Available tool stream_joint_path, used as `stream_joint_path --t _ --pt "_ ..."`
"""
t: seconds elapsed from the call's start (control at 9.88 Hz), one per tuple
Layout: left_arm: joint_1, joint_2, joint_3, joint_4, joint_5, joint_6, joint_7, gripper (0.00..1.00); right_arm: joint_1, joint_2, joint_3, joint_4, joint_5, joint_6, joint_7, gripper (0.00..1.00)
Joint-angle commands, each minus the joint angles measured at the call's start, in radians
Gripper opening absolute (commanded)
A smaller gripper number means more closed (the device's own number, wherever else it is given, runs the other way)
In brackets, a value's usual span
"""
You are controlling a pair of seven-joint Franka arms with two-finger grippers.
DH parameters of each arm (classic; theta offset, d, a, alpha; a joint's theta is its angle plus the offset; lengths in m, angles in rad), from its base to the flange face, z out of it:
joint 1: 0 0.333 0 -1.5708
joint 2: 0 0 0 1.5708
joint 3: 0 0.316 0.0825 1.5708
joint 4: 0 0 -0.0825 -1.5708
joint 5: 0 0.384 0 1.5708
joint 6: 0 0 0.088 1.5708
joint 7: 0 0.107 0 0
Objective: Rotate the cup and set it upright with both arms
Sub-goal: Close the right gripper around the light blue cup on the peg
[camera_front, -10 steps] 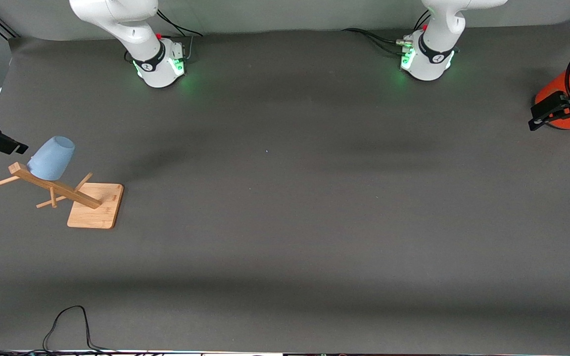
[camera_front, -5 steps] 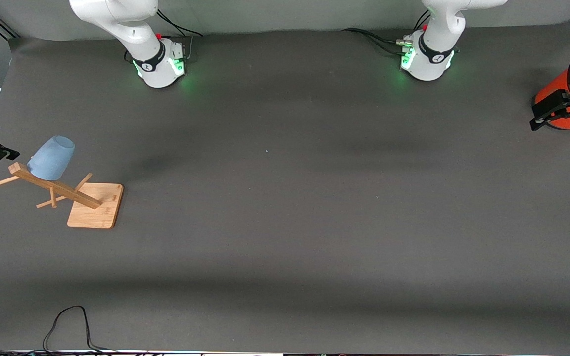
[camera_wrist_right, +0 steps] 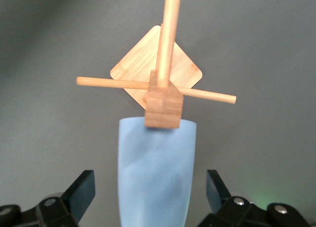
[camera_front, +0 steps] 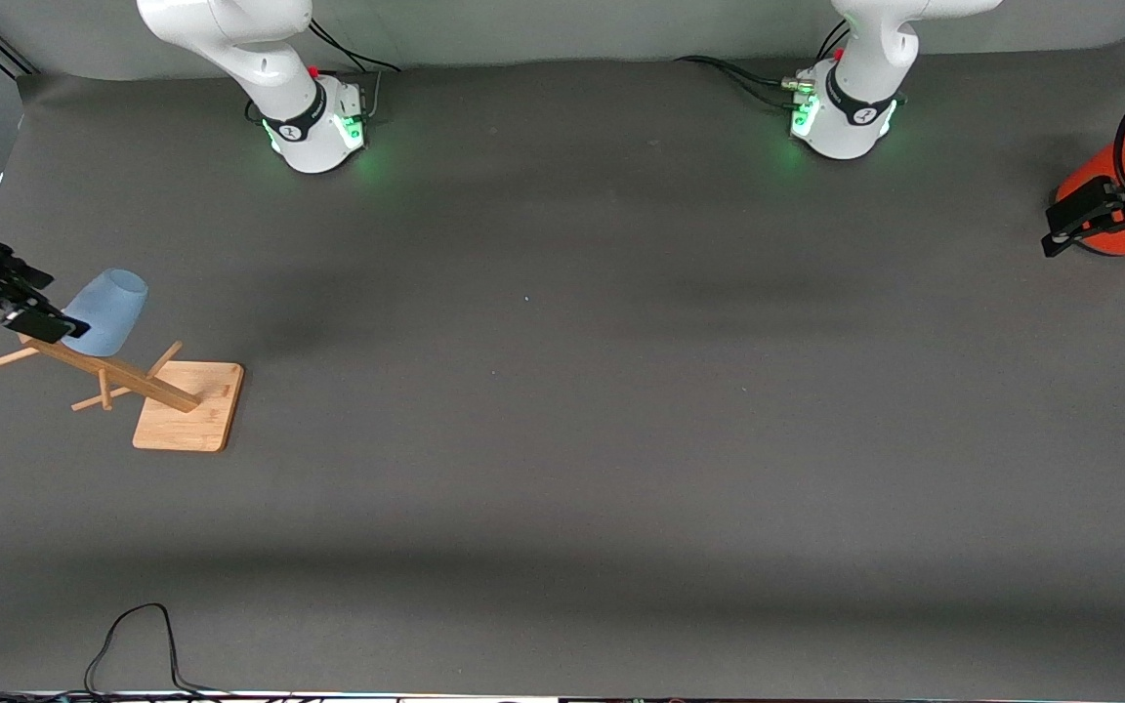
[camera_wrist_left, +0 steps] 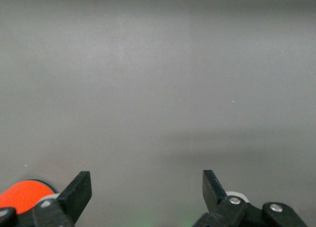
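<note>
The small pale-blue plastic cup (camera_front: 106, 311) hangs upside down on a peg of the wooden rack (camera_front: 147, 386) at the right arm's end of the dark surface (camera_front: 562, 439). The right gripper (camera_wrist_right: 150, 197) sits wide around it, not touching; it should close gently on the smooth, tapered sides. The left gripper (camera_wrist_left: 145, 190) waits wide open over the orange can (camera_front: 1104, 200).

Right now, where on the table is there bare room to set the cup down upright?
The widest free patch is the dark mat between the wooden peg rack and the orange can. It is crowded at the right arm's end, where the small pale-blue plastic cup hangs on the rack with the right gripper open around it. The left gripper waits open by the can.
</note>
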Motion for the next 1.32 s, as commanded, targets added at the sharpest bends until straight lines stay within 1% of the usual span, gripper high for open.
stream_joint_path --t 0.0,0.2,0.4,0.51,0.61,0.91,1.21 --pt "-0.005 -0.005 0.002 0.014 -0.003 -0.022 0.003 1.0 0.011 -0.046 -0.015 -0.103 0.028 0.091 -0.017 1.0" --pt "-0.005 -0.005 0.002 0.014 -0.003 -0.022 0.002 1.0 0.011 -0.039 -0.015 -0.134 0.028 0.139 -0.017 1.0" --pt "-0.003 -0.005 0.002 0.014 -0.013 -0.022 0.0 1.0 0.011 -0.033 -0.015 -0.135 0.04 0.149 -0.017 1.0" --pt "-0.005 -0.005 0.002 0.014 -0.013 -0.022 0.0 1.0 0.011 -0.032 -0.015 -0.134 0.042 0.149 -0.017 0.69" --pt "-0.005 -0.005 0.002 0.014 -0.017 -0.022 0.0 1.0 0.011 -0.033 -0.015 -0.134 0.042 0.147 -0.019 0.54" --pt "-0.003 -0.005 0.002 0.014 -0.019 -0.022 0.0 1.0 0.011 -0.039 -0.015 -0.132 0.042 0.141 -0.019 0.53" --pt "-0.005 -0.005 0.002 0.014 -0.019 -0.022 0.0 1.0 0.016 -0.102 -0.009 -0.134 0.042 0.074 -0.013 0.53"
